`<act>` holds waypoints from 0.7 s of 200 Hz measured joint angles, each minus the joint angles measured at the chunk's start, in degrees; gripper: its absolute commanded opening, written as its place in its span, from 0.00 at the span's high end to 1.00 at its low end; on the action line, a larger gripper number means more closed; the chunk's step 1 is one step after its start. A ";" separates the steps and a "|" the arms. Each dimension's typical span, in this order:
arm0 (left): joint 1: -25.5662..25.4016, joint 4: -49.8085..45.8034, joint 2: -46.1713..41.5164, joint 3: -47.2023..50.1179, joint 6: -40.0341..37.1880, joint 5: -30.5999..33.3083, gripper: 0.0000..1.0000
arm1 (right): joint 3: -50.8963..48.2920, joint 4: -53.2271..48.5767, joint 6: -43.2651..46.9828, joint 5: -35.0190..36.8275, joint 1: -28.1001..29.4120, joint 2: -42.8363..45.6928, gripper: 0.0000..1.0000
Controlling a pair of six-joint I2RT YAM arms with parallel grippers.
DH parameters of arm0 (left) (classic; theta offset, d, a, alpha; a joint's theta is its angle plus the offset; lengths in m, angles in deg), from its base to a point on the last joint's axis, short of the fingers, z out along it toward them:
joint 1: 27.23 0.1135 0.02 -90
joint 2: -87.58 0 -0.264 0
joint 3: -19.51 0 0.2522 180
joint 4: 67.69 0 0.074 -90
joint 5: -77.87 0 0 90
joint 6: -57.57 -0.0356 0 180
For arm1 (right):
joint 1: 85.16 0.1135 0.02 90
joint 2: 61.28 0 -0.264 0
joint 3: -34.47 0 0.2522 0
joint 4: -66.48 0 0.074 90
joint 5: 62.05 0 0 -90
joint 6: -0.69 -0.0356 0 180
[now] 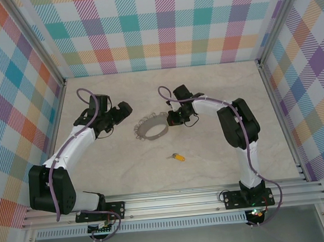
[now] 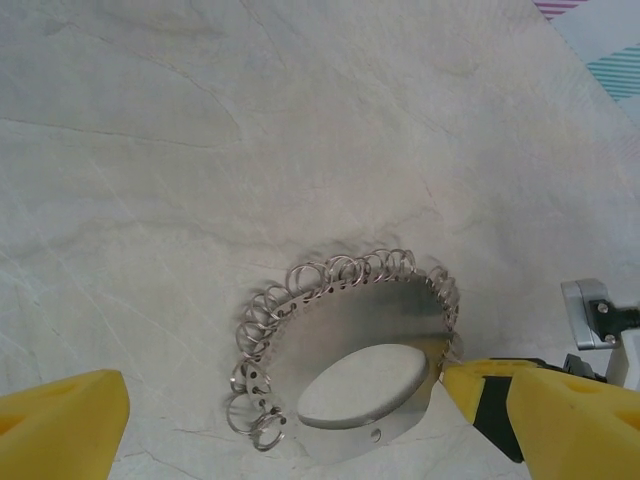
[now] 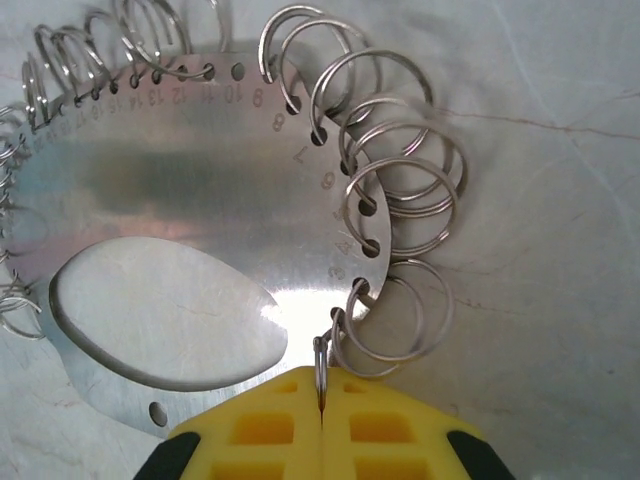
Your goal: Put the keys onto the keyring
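Keyring [image 3: 200, 190]: silver numbered plate fringed with split rings, lay flat on the table [image 1: 233, 93] between both grippers. Right gripper [image 3: 322, 425]: clenched on one small ring [image 3: 319, 352] at the plate's edge, likely to steady it for threading. Left gripper [image 2: 285, 400]: released, fingers spread wide, keyring just ahead between them, nothing held. Key [image 1: 178, 157]: yellow-headed, lay well apart toward the arm bases, outside both jaws, not yet threaded.
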 measured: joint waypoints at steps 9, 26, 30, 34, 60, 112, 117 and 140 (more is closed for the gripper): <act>-0.02 0.00 0.09 -0.57 -0.15 -0.50 0.04 | 0.00 -0.39 1.14 -0.68 0.00 1.53 1.00; -0.02 0.04 0.09 -1.68 -0.83 -1.70 0.03 | -0.02 -0.61 3.34 -2.62 0.00 5.81 1.00; -0.02 0.02 0.09 -1.99 -1.11 -1.92 0.03 | -0.02 -0.57 3.89 -3.23 0.00 7.19 1.00; -0.02 0.04 0.09 -2.27 -1.25 -2.25 0.04 | -0.02 -0.55 4.35 -3.74 0.00 8.28 1.00; -0.02 -0.09 -0.35 -3.93 -2.89 -4.46 0.09 | 0.00 0.20 6.58 -7.98 -0.28 15.98 1.00; -0.07 2.14 -4.81 -5.09 -6.91 -13.92 0.30 | -1.79 2.95 7.82 -15.15 -1.09 21.94 1.00; -0.09 2.99 -5.11 -5.09 -7.37 -14.95 0.32 | -2.38 3.15 7.80 -15.65 -1.14 22.23 1.00; -0.94 6.80 -5.44 -5.09 -7.39 -19.06 0.44 | -4.83 3.43 7.74 -18.03 -1.16 22.99 1.00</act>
